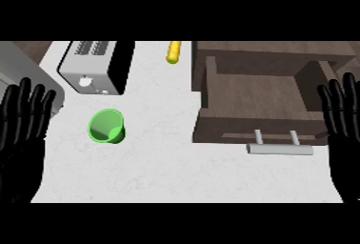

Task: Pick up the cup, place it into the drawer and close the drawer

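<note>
A green cup (107,127) stands upright on the white counter (175,171), left of centre. To its right a dark wooden drawer (256,95) is pulled open, its inside bare, with a grey bar handle (279,149) at its front. My left hand (21,138) rests open at the left edge, fingers up, a short way left of the cup and apart from it. At the right edge my right hand (345,128) rests open too, fingers up, beside the drawer's right wall.
A silver toaster (91,66) stands behind the cup at the back left. A yellow corn cob (173,52) lies at the back, between the toaster and the drawer unit. The counter's left edge runs close to my left hand.
</note>
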`<action>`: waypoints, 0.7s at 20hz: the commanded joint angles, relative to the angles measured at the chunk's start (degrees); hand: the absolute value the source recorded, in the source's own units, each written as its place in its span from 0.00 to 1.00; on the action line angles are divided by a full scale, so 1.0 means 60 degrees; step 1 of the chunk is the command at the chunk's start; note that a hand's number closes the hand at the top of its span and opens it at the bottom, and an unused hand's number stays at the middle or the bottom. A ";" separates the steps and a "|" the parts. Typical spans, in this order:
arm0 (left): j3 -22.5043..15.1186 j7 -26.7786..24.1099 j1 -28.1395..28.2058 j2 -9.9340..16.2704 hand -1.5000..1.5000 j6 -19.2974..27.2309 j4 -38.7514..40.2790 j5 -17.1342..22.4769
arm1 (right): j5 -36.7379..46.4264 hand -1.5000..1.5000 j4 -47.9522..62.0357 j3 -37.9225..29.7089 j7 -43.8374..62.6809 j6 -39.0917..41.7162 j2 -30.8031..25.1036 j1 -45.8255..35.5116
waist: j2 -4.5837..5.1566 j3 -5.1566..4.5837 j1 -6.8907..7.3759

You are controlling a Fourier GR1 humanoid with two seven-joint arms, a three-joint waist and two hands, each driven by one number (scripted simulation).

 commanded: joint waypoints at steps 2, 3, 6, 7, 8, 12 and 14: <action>0.0608 0.0171 -0.0595 0.0335 0.00 -0.0317 0.0254 0.0723 | 0.0130 0.00 0.0090 0.0002 -0.0329 0.0098 -0.0046 -0.0103 | -0.0006 0.0434 -0.0149; 0.0430 0.0360 -0.0470 0.0523 0.00 -0.0642 0.0047 0.0811 | 0.0464 0.00 -0.0323 0.0458 0.0401 -0.0116 0.0077 -0.0419 | -0.0019 0.0431 -0.0122; 0.0727 -0.0576 -0.0946 0.0993 0.00 -0.1592 0.1051 0.1353 | -0.0107 0.00 0.0594 -0.0161 -0.0341 0.0249 -0.0062 -0.0606 | 0.0001 0.0435 -0.0147; 0.0862 0.0681 -0.0552 -0.0015 0.00 -0.0694 0.1602 0.2233 | -0.0279 0.00 0.0781 0.0509 0.0411 0.1006 -0.0427 -0.0057 | 0.0056 0.0426 -0.0158; 0.1018 0.0698 -0.0428 0.0082 0.00 -0.0832 0.1656 0.2456 | -0.0351 0.00 0.0515 0.0464 0.1022 0.1018 -0.0570 -0.0303 | 0.0016 0.0422 -0.0128; 0.1528 0.0140 -0.1446 0.0324 0.00 -0.1037 0.3239 0.2665 | -0.0079 0.00 0.1151 0.0619 0.0808 0.0893 -0.0236 -0.0683 | 0.0008 0.0433 -0.0156; 0.1831 0.0105 -0.1702 0.0582 0.00 -0.1180 0.3598 0.2842 | -0.0736 0.00 0.1710 -0.0267 0.0418 0.1497 -0.0698 -0.0799 | 0.0003 0.0436 -0.0154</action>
